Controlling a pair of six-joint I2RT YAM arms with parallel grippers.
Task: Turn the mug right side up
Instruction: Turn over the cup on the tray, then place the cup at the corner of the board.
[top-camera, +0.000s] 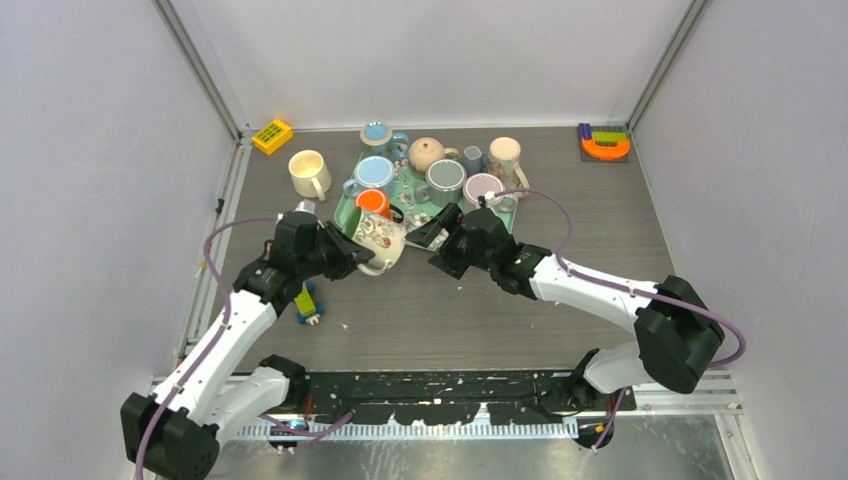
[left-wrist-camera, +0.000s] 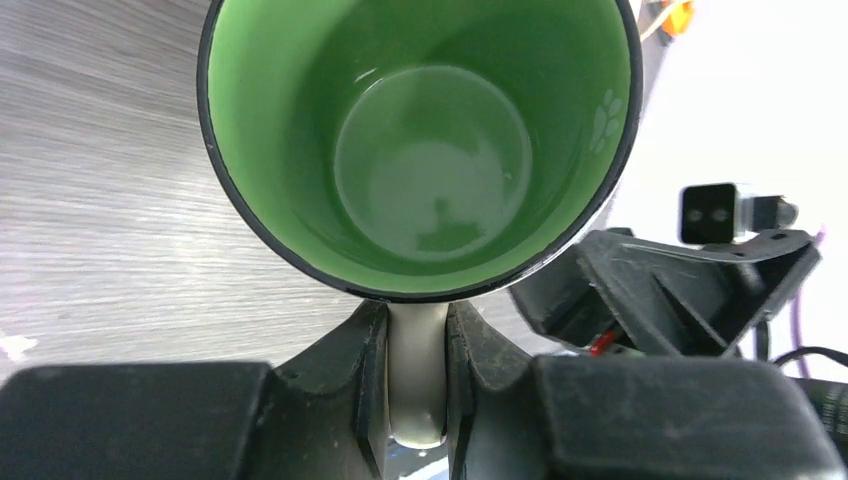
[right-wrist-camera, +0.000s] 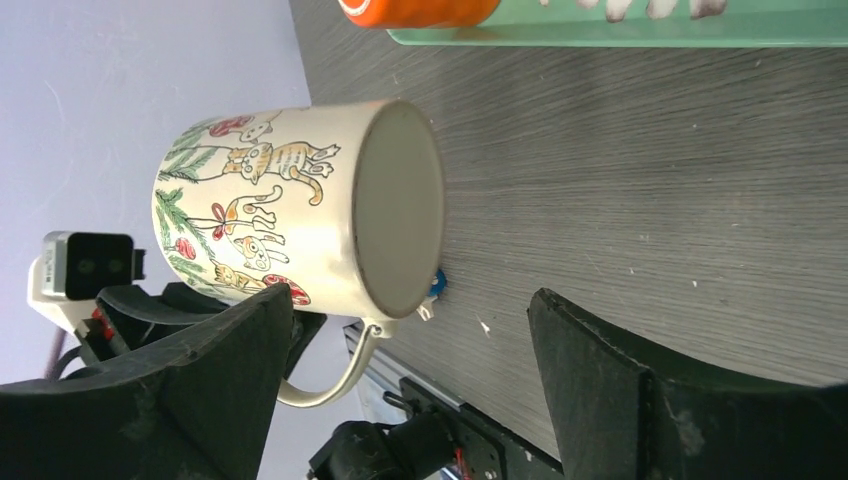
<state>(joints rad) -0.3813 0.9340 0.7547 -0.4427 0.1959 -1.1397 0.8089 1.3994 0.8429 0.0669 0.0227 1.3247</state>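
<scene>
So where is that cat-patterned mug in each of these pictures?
Top external: cat mug left of centre, tipped, by the green tray's near edge.
Left wrist: cat mug fills the upper middle, green inside showing.
Right wrist: cat mug left of centre, on its side, base toward camera.
Shared landmark: the dark wood-grain table.

You have: cat-printed cream ceramic mug (top-camera: 381, 240) held above the table in left gripper (top-camera: 352, 255), just before the green plastic tray (top-camera: 344, 213); on the table, plain cream mug (top-camera: 308, 173) left of tray; yellow toy brick (top-camera: 272, 135) behind that.
</scene>
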